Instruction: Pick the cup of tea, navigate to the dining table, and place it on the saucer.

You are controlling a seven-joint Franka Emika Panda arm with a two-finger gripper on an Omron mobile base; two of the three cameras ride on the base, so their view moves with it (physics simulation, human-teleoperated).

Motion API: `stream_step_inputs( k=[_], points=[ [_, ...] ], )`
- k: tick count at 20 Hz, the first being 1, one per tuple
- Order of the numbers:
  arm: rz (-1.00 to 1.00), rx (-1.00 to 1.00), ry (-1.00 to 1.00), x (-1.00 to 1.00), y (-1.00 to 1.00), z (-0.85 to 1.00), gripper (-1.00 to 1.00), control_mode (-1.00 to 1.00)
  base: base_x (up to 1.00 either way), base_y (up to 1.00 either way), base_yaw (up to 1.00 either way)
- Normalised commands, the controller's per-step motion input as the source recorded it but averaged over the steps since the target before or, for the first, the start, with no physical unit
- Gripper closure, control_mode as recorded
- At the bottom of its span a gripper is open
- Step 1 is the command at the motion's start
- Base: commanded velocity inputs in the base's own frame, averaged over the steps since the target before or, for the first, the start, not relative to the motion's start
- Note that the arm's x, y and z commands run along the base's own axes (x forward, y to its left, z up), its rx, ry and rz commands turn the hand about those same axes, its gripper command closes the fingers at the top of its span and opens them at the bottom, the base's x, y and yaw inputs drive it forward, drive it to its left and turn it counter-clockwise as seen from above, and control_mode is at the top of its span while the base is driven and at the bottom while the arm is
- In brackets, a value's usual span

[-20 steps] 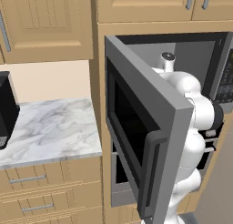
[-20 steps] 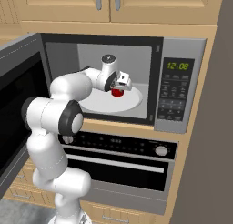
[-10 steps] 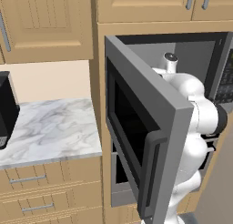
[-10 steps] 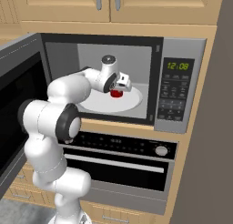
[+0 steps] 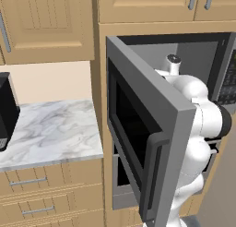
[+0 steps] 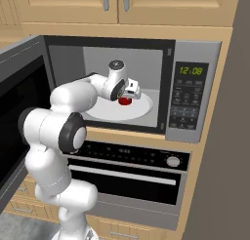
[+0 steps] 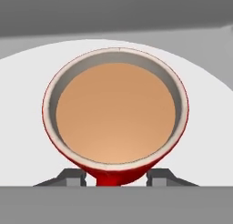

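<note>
The cup of tea point(image 7: 116, 114) is a small red mug with brown liquid. It stands upright on the white turntable plate point(image 7: 27, 127) inside the open microwave, and it shows as a red spot point(image 6: 125, 101) under the hand in the right base view. My gripper point(image 7: 114, 176) reaches into the microwave cavity point(image 6: 128, 93) and looks down on the mug. Its two dark fingertips point(image 7: 70, 176) stand close on either side of the mug's narrow lower body, jaws apart. The mug's handle shows as a red strip between the fingertips. The dining table and the saucer are out of view.
The microwave door point(image 5: 138, 129) hangs wide open to the left of the arm. A control panel point(image 6: 188, 100) is at the right, an oven point(image 6: 127, 175) below. A marble counter point(image 5: 50, 129) with a black appliance point(image 5: 7, 110) lies left. Wooden cabinets are above.
The arm's elbow has shifted slightly. The hand stays over the cup inside the microwave, and the cup has moved slightly toward the opening.
</note>
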Motion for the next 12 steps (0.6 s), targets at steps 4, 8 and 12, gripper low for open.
stream_step_inputs(
  k=[4,8,12],
  points=[
    [0.01,0.01,-0.01,-0.27,0.00,0.02,1.00,-1.00,0.00,0.00,0.00],
    [0.02,0.02,0.00,-0.33,0.00,0.07,1.00,-1.00,0.00,0.00,0.00],
    [0.00,0.00,0.00,-0.31,0.00,0.05,1.00,-1.00,0.00,0.00,0.00]
  ],
)
